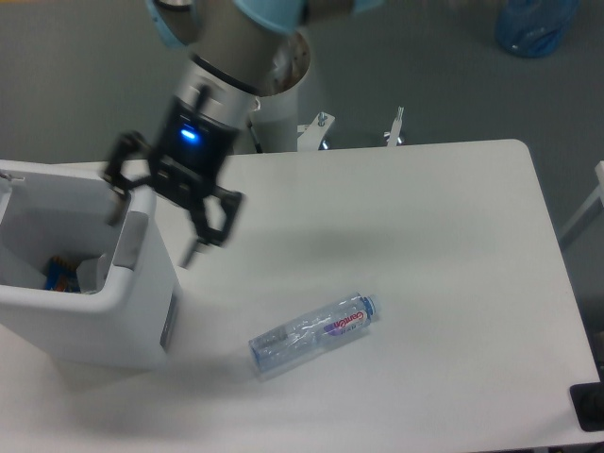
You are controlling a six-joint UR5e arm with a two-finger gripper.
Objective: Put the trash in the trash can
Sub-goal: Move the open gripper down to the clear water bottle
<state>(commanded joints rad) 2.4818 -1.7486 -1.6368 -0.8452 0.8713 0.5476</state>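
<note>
A clear plastic bottle (314, 335) with a blue cap and red-purple label lies on its side on the white table (425, 245), right of the trash can. The white trash can (142, 311) stands at the left edge, with a pale plastic scrap (92, 274) and other litter inside. My gripper (156, 236) hangs open and empty over the can's right rim, straddling it, up and left of the bottle.
The robot's white base column (274, 94) rises behind the table's far edge. A blue bag (533, 26) lies on the floor at the top right. A dark object (587, 406) sits at the table's lower right corner.
</note>
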